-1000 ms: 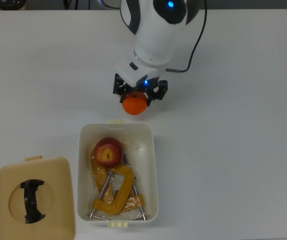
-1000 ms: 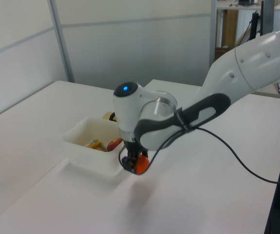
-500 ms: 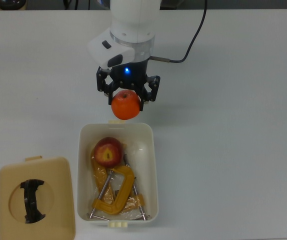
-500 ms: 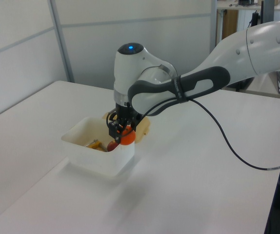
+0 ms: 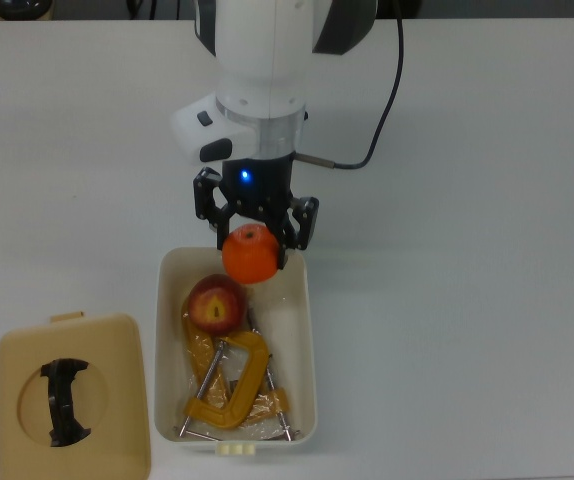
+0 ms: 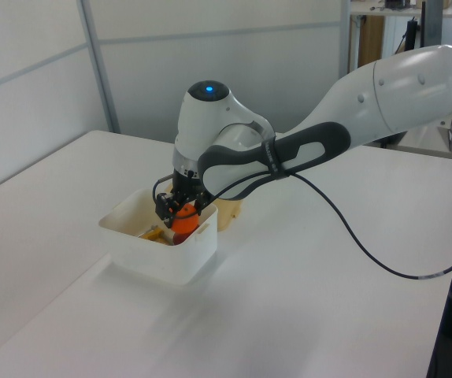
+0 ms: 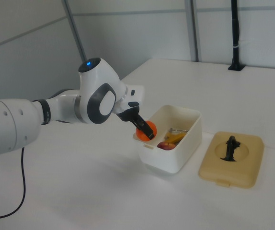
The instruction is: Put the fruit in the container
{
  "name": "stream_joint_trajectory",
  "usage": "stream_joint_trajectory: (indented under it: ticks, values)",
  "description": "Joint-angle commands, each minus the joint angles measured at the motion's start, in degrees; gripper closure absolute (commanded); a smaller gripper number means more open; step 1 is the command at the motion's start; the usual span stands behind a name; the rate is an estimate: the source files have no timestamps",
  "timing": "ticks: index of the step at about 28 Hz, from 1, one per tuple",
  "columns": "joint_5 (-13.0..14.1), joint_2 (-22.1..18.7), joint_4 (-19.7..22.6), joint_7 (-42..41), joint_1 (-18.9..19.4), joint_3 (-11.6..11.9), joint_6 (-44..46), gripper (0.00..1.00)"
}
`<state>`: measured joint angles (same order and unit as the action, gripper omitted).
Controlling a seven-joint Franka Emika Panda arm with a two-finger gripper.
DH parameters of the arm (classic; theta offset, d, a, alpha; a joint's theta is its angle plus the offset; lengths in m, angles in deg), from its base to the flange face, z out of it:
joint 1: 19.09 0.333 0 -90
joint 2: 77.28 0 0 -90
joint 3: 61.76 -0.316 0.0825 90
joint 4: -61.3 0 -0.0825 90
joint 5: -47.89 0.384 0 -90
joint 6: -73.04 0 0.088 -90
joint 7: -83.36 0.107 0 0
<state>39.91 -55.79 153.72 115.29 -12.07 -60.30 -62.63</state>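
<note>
My gripper (image 5: 253, 240) is shut on the bright orange fruit (image 5: 251, 254), holding it in the air above the upper end of the cream-white container (image 5: 310, 345). The same orange fruit (image 6: 183, 220) hangs just over the tub's rim (image 6: 157, 261) in the left view, and in the right view the orange fruit (image 7: 145, 130) sits over the container's near-left corner (image 7: 165, 160). A red apple (image 5: 216, 304) with a yellow patch lies inside the tub, just below the held fruit. The apple (image 7: 164, 145) also shows in the right view.
Yellow screw clamps (image 5: 230, 385) fill the lower half of the tub. A flat tan lid (image 5: 74, 398) with a black handle lies on the white table at the top view's lower left. The arm's black cable (image 5: 384, 95) trails to the top view's upper right.
The arm has carried the orange fruit from above the table beside the tub up and across, so it now hangs over the container's end. The gripper stayed shut on it.
</note>
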Motion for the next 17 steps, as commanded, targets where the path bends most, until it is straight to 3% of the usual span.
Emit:
stream_joint_trajectory:
  ticks: [1, 2, 4, 5, 17]
  values:
    - [-3.34, 2.07, -3.21, 4.99, 0.54, 0.73, -1.08, 0.82]
    - [-3.96, 2.24, -3.21, 5.43, 0.54, 0.73, -1.08, 0.63]
    - [-4.49, 2.24, -3.21, 6.13, 0.54, 0.73, -1.08, 0.11]
    - [-4.76, 2.24, -3.21, 6.74, 0.54, 0.73, -1.08, 0.00]
    - [-4.58, 1.28, -2.95, 5.35, 0.54, 0.73, 0.14, 0.00]
